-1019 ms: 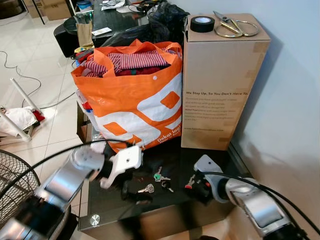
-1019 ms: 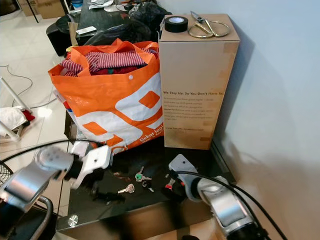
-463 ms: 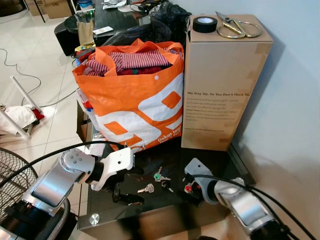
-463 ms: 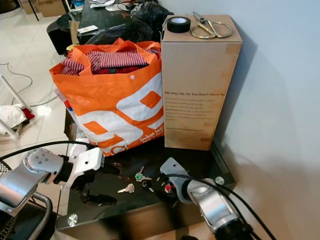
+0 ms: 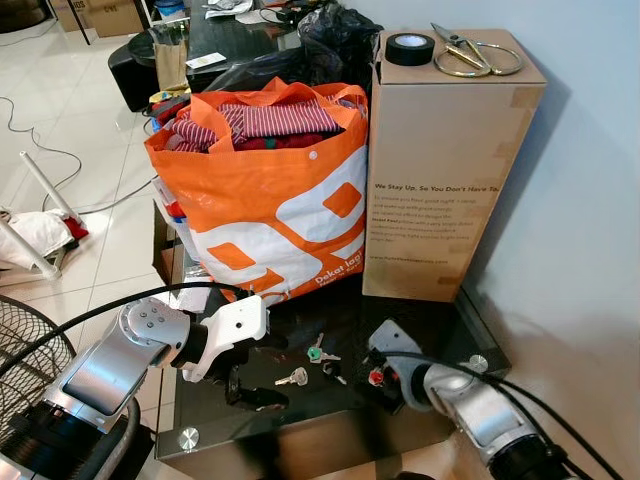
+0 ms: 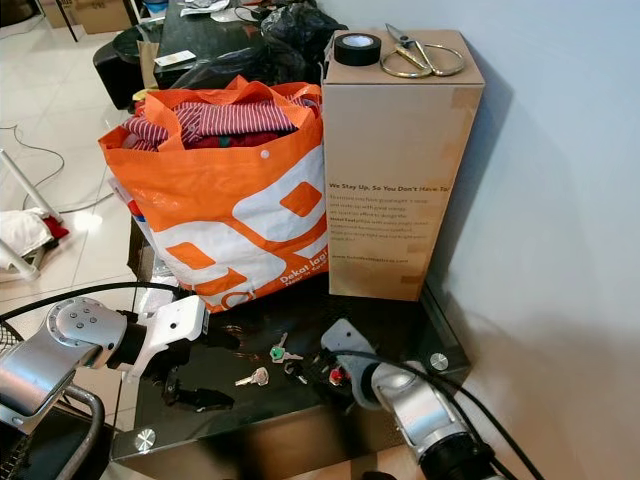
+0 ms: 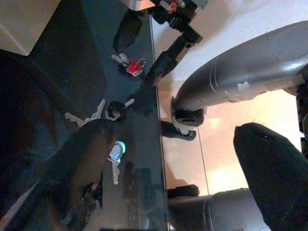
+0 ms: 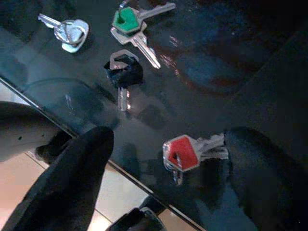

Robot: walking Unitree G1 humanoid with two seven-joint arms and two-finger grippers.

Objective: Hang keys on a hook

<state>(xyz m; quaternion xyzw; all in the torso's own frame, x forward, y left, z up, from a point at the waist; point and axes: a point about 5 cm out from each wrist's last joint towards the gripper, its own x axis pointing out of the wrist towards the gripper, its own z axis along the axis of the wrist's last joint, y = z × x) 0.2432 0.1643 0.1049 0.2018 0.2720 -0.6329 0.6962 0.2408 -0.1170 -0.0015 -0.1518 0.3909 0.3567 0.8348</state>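
Several loose keys lie on the dark glass table (image 5: pixel 452 338): a green-capped key (image 5: pixel 316 352), a silver key (image 5: pixel 292 377), a black-capped key (image 5: pixel 330 369) and a red-capped key (image 5: pixel 376 377). My right gripper (image 5: pixel 388 384) rests low at the table's front edge, open. In the right wrist view the red-capped key (image 8: pixel 182 153) lies on the glass between its two black fingers (image 8: pixel 72 178). My left gripper (image 5: pixel 250 388) hovers over the table left of the silver key, open and holding nothing, and its wrist view looks across at the red-capped key (image 7: pixel 134 67) and the right arm.
A full orange shopping bag (image 5: pixel 265 190) and a tall cardboard box (image 5: pixel 440 160) stand at the back of the table. A tape roll (image 5: pixel 407 47) and scissors (image 5: pixel 475 50) lie on the box. A fan (image 5: pixel 25 370) stands at the left, a white wall at the right.
My left gripper has barely moved. My right gripper has slid left up to the red-capped key. The keys have not moved.
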